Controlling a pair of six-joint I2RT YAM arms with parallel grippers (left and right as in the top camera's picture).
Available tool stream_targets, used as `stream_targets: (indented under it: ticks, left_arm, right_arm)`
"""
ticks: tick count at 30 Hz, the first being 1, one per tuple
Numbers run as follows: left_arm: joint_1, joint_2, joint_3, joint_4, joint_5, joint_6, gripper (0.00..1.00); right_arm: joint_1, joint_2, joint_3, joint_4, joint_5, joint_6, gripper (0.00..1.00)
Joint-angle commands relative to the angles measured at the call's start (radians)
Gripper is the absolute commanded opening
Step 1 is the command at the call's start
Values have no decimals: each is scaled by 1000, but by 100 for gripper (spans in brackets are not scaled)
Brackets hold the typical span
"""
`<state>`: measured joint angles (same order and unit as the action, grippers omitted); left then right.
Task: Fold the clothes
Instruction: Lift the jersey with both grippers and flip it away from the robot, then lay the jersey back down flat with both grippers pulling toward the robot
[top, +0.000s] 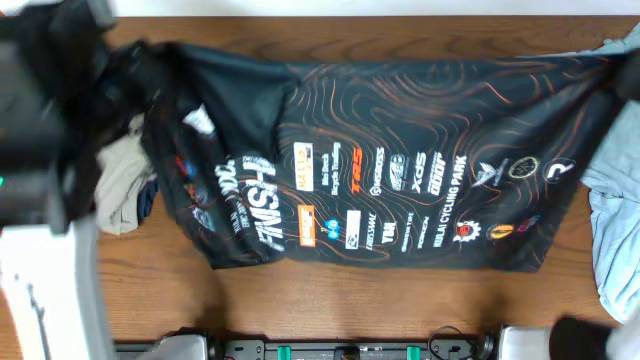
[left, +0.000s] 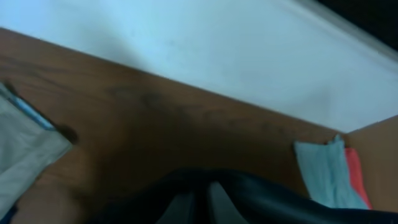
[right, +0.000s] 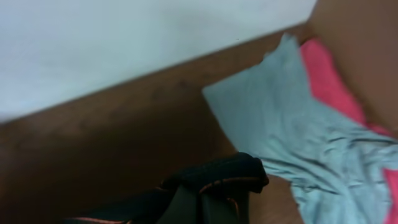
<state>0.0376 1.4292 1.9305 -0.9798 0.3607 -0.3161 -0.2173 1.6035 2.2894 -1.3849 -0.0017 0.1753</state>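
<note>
- The black jersey (top: 400, 170) hangs stretched between the pincers, high above the bench (top: 350, 310), printed side up; one end hangs above the khaki trousers (top: 120, 190), the other reaches the light-blue shirt (top: 615, 200).
- The left pincer (left: 202, 202) is clenched on a bunch of black cloth at the far left corner; the right pincer (right: 208, 199) is clenched likewise on the far right corner, an orange-lined hem showing at its tips; the light-blue shirt lies just beside it, over a pink cloth (right: 329, 81).
- The step in hand looks like carrying the whole jersey over to the far side.
- To do it well, both arms should travel together at equal height and pace, so that the held edge runs taut and straight; slack in the middle would sag and crease.
- The lift should be only high enough for the cloth to clear the bench.
- The right arm should steer clear of the light-blue shirt, lest it be caught and pulled in; the trousers under the left end may shift likewise.
- Release should come only once the jersey is down on the bench.
</note>
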Motion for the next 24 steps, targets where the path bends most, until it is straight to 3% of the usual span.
stream_targets:
  ticks: [1,8,14,20,24]
  left_arm:
    - [-11,110,6,73,-5,9,6]
    - [-10,251,6,466,-6,-13,6]
    - [17,251,63,778,-13,-184,6]
    - [57,246,167,775,24,-224,6]
    - [78,223,169,623,160,-211,6]
  right_arm:
    - [-10,101,1,46,-34,3,1]
    - [-10,251,2,370,-126,55,1]
    - [-35,227,42,578,-127,161,1]
    - [-87,162,83,514,-16,159,1]
    - [-106,137,83,368,73,122,1]
